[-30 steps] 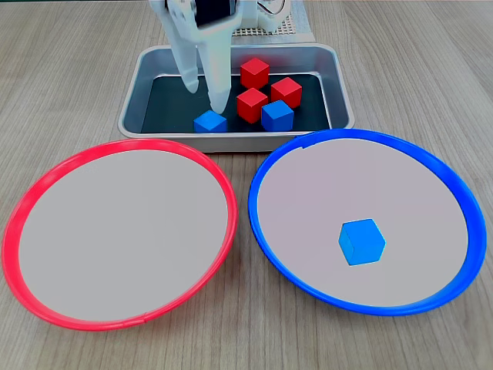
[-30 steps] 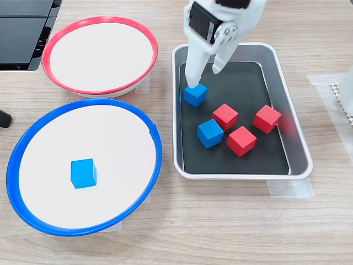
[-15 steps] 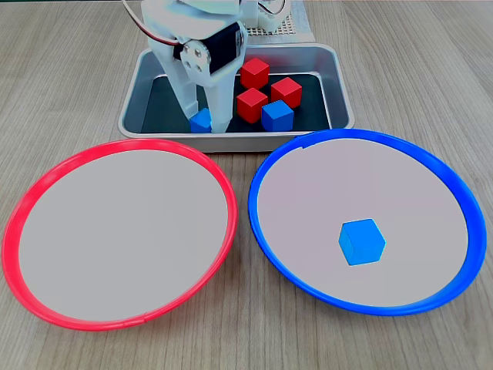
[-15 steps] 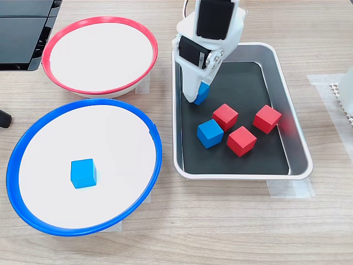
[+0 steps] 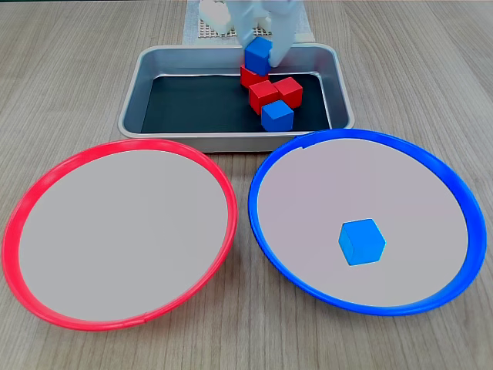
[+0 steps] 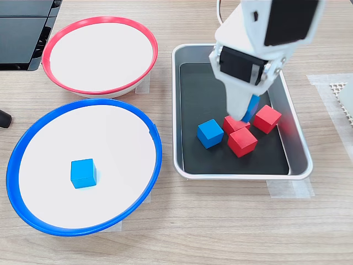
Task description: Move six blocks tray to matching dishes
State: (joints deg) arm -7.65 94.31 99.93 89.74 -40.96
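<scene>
My white gripper [image 5: 260, 58] [image 6: 245, 113] is shut on a blue block [image 5: 258, 55] [image 6: 253, 106] and holds it raised over the silver tray [image 5: 231, 139] [image 6: 231, 175], above the red blocks. On the tray's black floor lie three red blocks [image 5: 264, 94] [image 6: 242, 142] and one more blue block [image 5: 277, 116] [image 6: 210, 133]. The blue-rimmed dish [image 5: 253, 202] [image 6: 156, 144] holds a blue block [image 5: 361, 241] [image 6: 83, 173]. Nothing lies in the red-rimmed dish [image 5: 9, 239] [image 6: 99, 20].
A white mesh pad [image 5: 202, 27] lies behind the tray, and its corner [image 6: 342, 96] shows at the right edge. A black device [image 6: 25, 30] sits at the top left corner. Both dishes stand close to the tray on the wooden table.
The gripper shut on the blue block at the tray's corner nearest the red dish, lifted it, and carried it across the tray to above the red blocks.
</scene>
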